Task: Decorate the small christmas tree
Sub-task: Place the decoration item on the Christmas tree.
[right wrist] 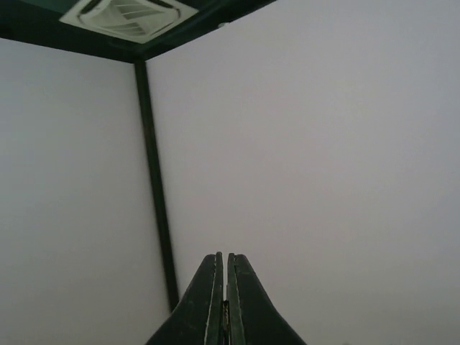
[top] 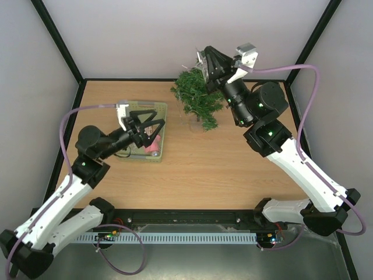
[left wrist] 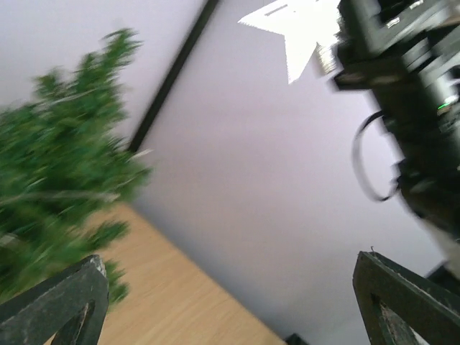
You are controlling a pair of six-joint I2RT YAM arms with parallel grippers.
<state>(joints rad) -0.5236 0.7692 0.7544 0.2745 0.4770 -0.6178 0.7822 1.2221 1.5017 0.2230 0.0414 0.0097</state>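
Green bushy needles cover the small christmas tree (top: 197, 100). It stands at 12 o'clock on the smooth wooden table (top: 198, 181), close to the back wall. It looks light and easy to tip over. Its branches look soft and bendy, so low on the trunk seems the safest place to hold it.

Just above the tree's top, the right gripper (top: 204, 61) has its fingers pressed together. They seem to pinch a flat, pale, pointy star (left wrist: 298, 29).

At 9 o'clock the left gripper (top: 156, 131) has its fingers wide apart with nothing in them. It is over a pale green basket (top: 158, 108) that looks like hard plastic.
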